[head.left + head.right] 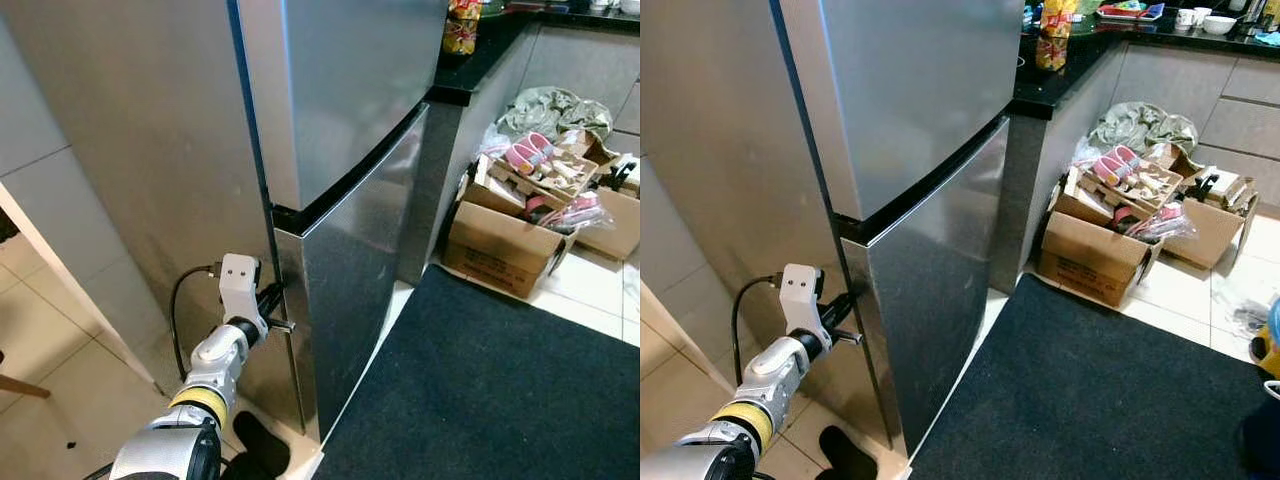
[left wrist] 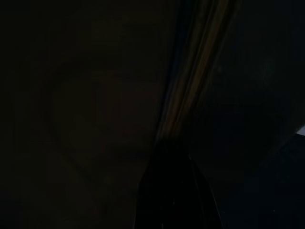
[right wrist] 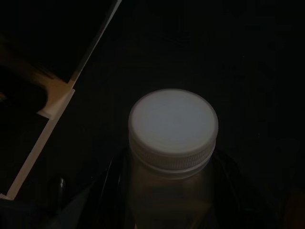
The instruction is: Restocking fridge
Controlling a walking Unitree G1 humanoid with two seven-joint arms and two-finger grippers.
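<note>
The left gripper (image 1: 275,308) sits at the lower fridge door's (image 1: 360,270) upright side edge; whether its jaws are apart, I cannot tell. The right gripper is clamped on a white-capped bottle (image 3: 172,138), away from that door

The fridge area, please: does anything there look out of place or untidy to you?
The fridge itself looks sound, both doors closed. The oddity is beside it: an open cardboard box on the floor overflows with jumbled shoes and clutter, with a crumpled bag behind.
</note>
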